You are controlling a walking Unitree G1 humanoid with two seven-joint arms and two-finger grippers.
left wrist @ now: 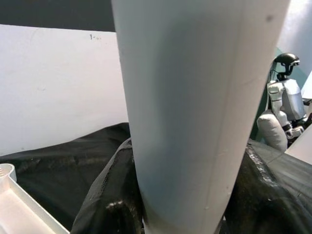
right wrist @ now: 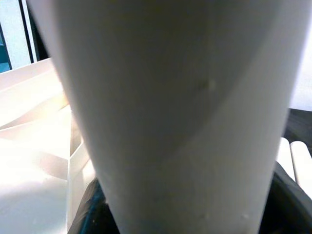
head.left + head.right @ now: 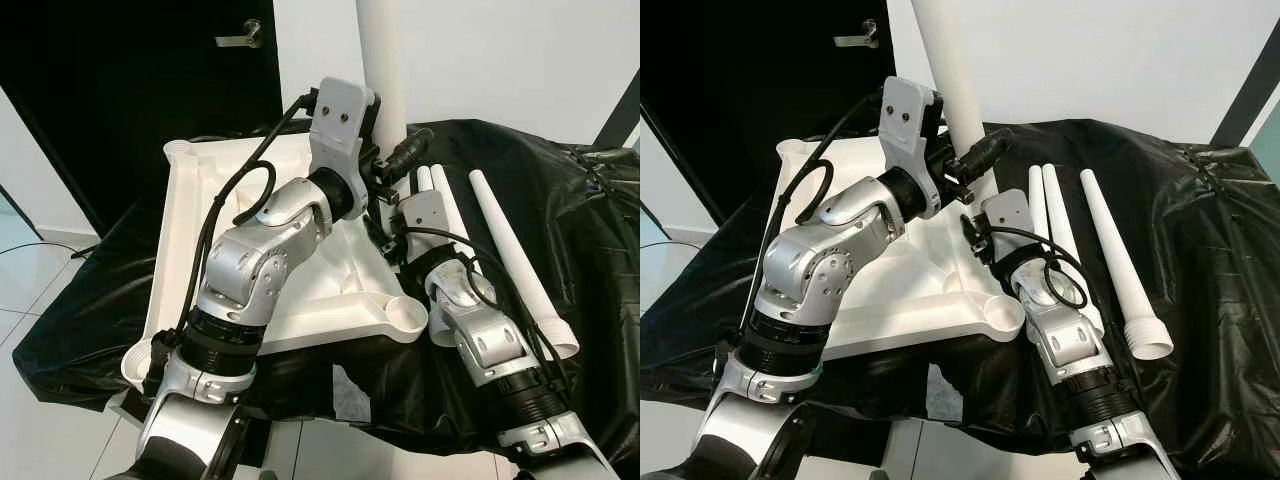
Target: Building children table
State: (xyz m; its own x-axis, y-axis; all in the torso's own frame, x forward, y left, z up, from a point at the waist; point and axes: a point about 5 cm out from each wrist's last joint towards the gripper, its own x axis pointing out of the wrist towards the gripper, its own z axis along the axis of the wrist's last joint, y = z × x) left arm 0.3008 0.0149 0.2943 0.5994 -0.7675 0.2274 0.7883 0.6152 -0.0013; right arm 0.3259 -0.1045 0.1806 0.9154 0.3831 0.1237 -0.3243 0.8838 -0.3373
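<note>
White table top (image 3: 300, 290) lies upside down on black cloth (image 3: 560, 240). One white leg (image 3: 383, 70) is held upright beside its right edge. Left gripper (image 3: 400, 155) is closed around the leg, black fingers (image 1: 109, 200) on either side. Right gripper (image 3: 975, 225) clasps the same leg lower down. Three loose legs (image 3: 515, 255) lie on the cloth just right of the right arm.

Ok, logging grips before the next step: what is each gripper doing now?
Left gripper: shut on the upright white plastic table leg.
Right gripper: shut on the same leg, lower down.
</note>
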